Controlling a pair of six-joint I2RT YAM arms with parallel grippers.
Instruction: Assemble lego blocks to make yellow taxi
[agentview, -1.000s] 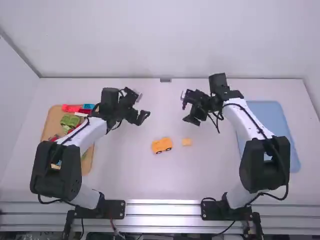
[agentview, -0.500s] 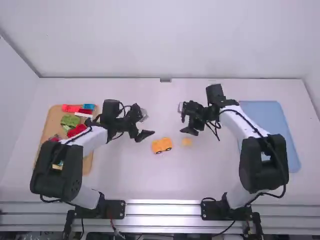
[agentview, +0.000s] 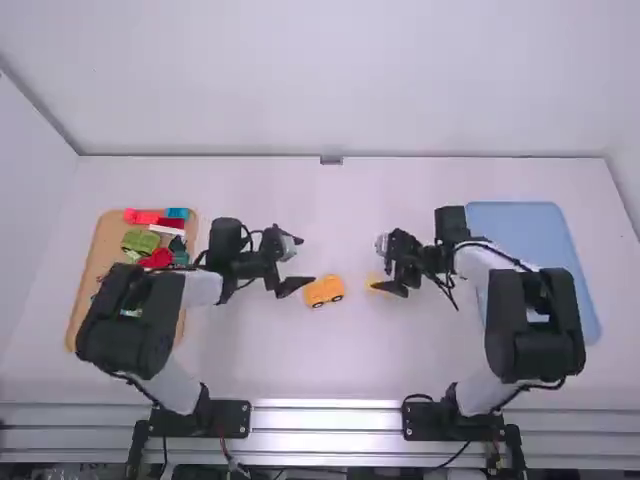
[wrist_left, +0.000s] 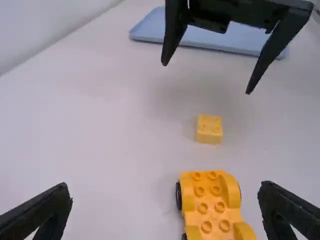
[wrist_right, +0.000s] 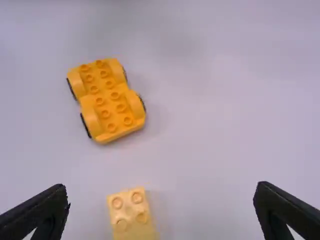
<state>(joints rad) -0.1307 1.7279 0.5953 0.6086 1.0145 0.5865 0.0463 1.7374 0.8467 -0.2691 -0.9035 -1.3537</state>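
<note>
In the high view, my left gripper (agentview: 300, 288) hovers just left of the orange-yellow wheeled base (agentview: 324, 290), and my right gripper (agentview: 388, 287) is over the small yellow brick (agentview: 373, 284), partly covering it. My left gripper (wrist_left: 166, 192) is open in its wrist view, the studded base (wrist_left: 210, 202) lying between and beyond its fingers, nearer the right one. The loose 2x2 brick (wrist_left: 209, 129) sits apart from the base, below the open right gripper. In the right wrist view, my right gripper (wrist_right: 161, 192) spans wide, holding nothing, with the brick (wrist_right: 131, 215) between its fingers and the base (wrist_right: 106, 100) farther off.
A wooden tray (agentview: 90, 290) on the left holds red, green, blue and white blocks, partly beneath the left arm. On the right lies a blue tray (agentview: 585, 290), partly covered by the right arm.
Both grippers have come down and toward the camera. The left one has drawn close to the wheeled base; the right one now overlaps the small brick. Base and brick have not moved.
</note>
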